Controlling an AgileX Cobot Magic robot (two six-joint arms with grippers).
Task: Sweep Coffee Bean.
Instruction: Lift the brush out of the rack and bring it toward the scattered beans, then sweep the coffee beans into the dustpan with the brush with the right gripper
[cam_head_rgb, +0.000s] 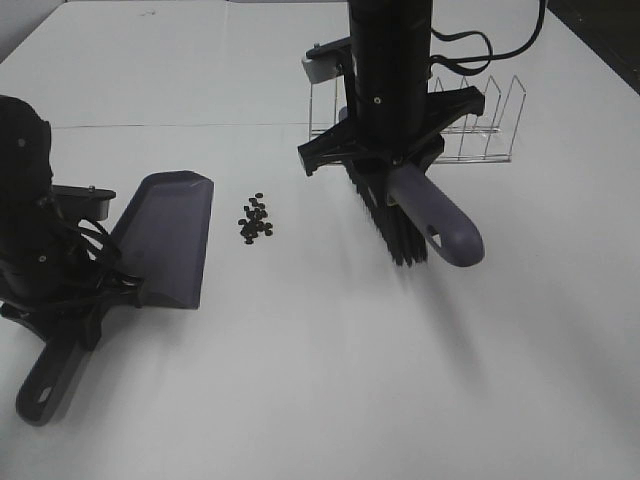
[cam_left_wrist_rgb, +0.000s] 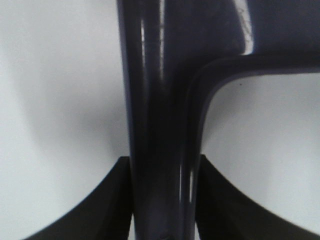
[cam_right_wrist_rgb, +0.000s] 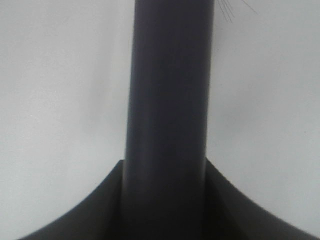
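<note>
Several tiny dark coffee beans (cam_head_rgb: 255, 219) lie in a loose cluster on the white table, just right of the grey-purple dustpan (cam_head_rgb: 168, 235). My left gripper (cam_head_rgb: 75, 315) is shut on the dustpan's handle (cam_left_wrist_rgb: 160, 125), with the pan resting on the table and its open lip toward the beans. My right gripper (cam_head_rgb: 385, 160) is shut on the brush's grey-purple handle (cam_right_wrist_rgb: 170, 110). The brush (cam_head_rgb: 420, 215) hangs right of the beans, its black bristles (cam_head_rgb: 392, 225) facing them, apart from them.
A wire rack (cam_head_rgb: 470, 125) stands on the table behind the right arm. The brush's grey far end shows in front of the rack's left end. The table's far right edge meets a dark floor.
</note>
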